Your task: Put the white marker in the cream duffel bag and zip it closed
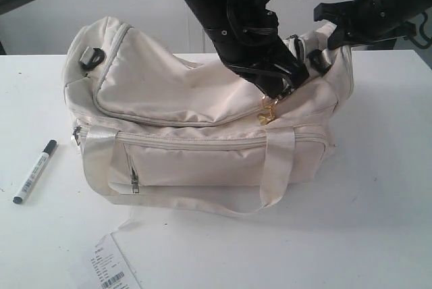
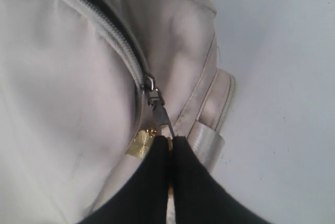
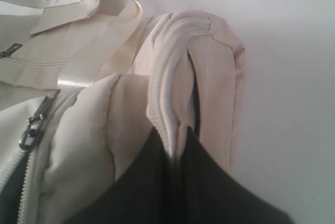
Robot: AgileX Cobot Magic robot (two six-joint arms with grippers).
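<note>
The left gripper [image 2: 170,141] had its jaws pressed together on the zipper pull [image 2: 161,115] of the top zipper, at the right part of the bag [image 1: 169,93], just above the right handle strap [image 1: 278,161]. Next to the fingertips a small gold tag [image 2: 140,144] lay against the fabric. The slider [image 2: 150,89] sat just beyond the pull, and past it a dark gap showed between the zipper teeth, so the top was open there. The right gripper [image 3: 175,148] had its jaws squeezed shut on a bunched fold of cream fabric at the right end of the bag, lifting that end up. The bag stood in the middle of the white table [image 1: 378,201], its front pocket and handles facing near. The marker [image 1: 35,171] lay on the table left of the bag, outside it and clear of both grippers, its black cap toward the far side. A paper tag with a barcode [image 1: 111,269] lay at the near edge of the table.
</note>
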